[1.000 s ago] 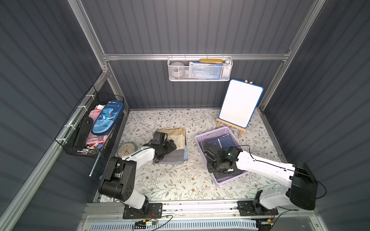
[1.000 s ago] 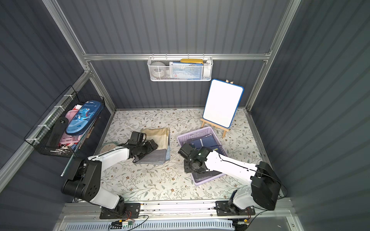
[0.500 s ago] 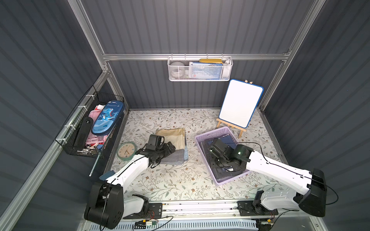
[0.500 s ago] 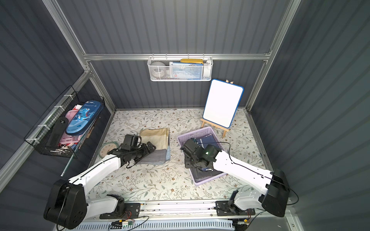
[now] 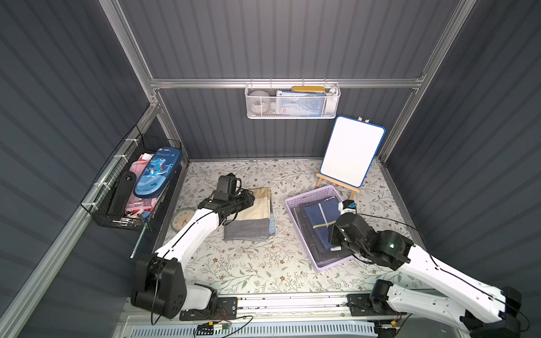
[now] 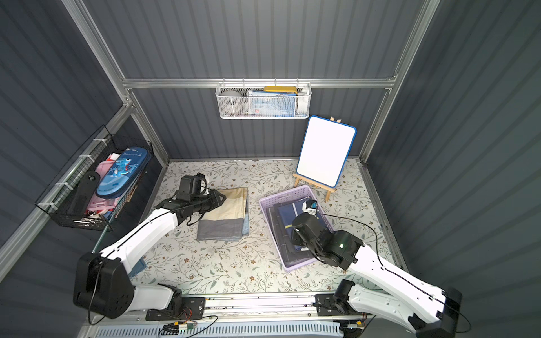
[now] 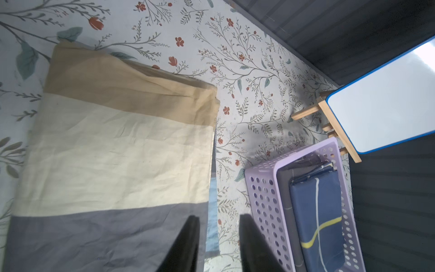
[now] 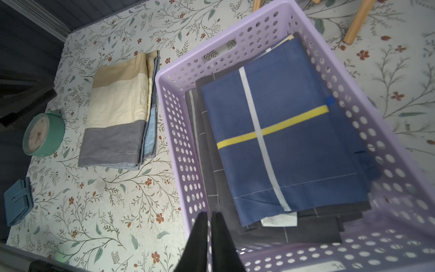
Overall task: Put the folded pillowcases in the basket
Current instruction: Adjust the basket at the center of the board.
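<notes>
- Tools: we're counting two, a left tool (image 7: 219,217) and a right tool (image 8: 209,215), one per arm.
- Cloth count: we're seeing one folded pillowcase (image 5: 251,216) out on the table (image 5: 248,263), with beige, cream and grey bands. There's also a navy folded cloth (image 8: 282,141) lying in the basket on top of dark grey folded cloths (image 8: 211,164). We can't count those, they're mostly covered.
- Baskets: we're counting three: one lavender basket (image 5: 311,192) on the table, one white mesh basket (image 5: 292,106) on the back wall, and one black wire basket (image 5: 117,223) on the side wall.
- Other bits: we're spotting one whiteboard (image 5: 351,152) on an easel (image 7: 306,112), one green clock (image 8: 41,134) and one blue wallet (image 8: 17,200).
- Where the pillowcase is: it's lying flat on the table just beside the lavender basket, outside it, between the clock and that basket.
- Pillowcase vs left tool: the tool is hanging over the beige end, on the clock side. It's not touching.
- Pillowcase vs right tool: they're sitting well apart. The tool is hovering over the basket's near end, with the lavender wall between them.
- Left tool state: the jaws are standing a little apart, gripping nothing.
- Right tool state: the jaws are pressing together, gripping nothing.
</notes>
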